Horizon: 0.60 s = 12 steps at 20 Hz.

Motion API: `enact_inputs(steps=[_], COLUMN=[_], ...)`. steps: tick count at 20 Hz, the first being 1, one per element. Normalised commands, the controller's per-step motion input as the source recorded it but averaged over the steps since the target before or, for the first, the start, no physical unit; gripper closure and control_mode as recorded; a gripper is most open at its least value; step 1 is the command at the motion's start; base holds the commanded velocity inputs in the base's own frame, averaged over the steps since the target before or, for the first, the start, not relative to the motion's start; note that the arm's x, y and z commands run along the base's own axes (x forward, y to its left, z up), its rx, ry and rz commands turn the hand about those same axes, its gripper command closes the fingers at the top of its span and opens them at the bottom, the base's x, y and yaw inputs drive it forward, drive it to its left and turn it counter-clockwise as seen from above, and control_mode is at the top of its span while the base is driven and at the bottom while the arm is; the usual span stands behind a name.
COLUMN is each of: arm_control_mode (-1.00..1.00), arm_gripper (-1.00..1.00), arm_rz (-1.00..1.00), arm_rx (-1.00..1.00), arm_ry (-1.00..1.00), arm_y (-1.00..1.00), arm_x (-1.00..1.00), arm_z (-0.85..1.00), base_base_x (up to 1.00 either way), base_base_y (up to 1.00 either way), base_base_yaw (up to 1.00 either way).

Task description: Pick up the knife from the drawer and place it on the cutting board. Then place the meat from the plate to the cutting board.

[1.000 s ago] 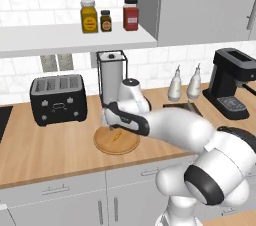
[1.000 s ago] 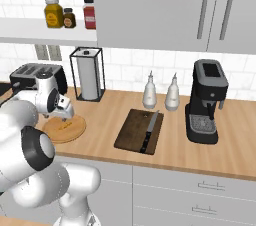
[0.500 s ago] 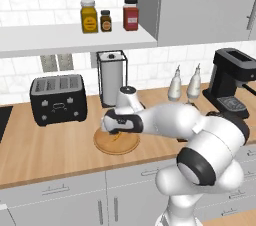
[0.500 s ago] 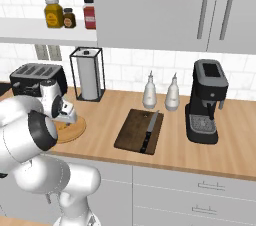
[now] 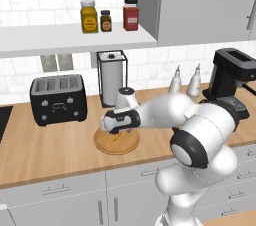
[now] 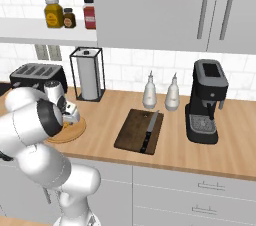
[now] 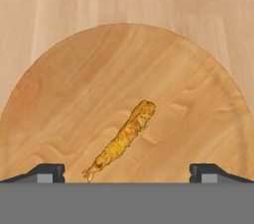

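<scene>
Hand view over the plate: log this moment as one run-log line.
knife: on cutting board | meat: on plate | claw: open, above meat | next: grasp meat

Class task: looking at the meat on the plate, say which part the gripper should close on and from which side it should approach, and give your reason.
Grip the meat around its middle, coming straight down from above. It lies flat and slanted on the plate, long and thin, so the open gripper should probably turn to close across its narrow width.

No legible text or labels anywhere.
</scene>
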Motion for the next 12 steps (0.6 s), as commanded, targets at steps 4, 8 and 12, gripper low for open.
enact_inputs(steps=[4, 8, 12], arm_control_mode=[-1.00, -1.00, -1.00], arm_gripper=[-1.00, -1.00, -1.00], arm_rz=[-0.03, -0.02, -0.01], arm_rx=[0.00, 0.00, 0.00], arm_ry=[0.01, 0.03, 0.00], arm_y=[0.01, 0.08, 0.06], arm_x=[0.03, 0.00, 0.03], arm_z=[-0.13, -0.25, -0.24], base_base_x=[0.00, 0.00, 0.00], base_base_y=[0.00, 0.00, 0.00], base_base_yaw=[0.00, 0.00, 0.00])
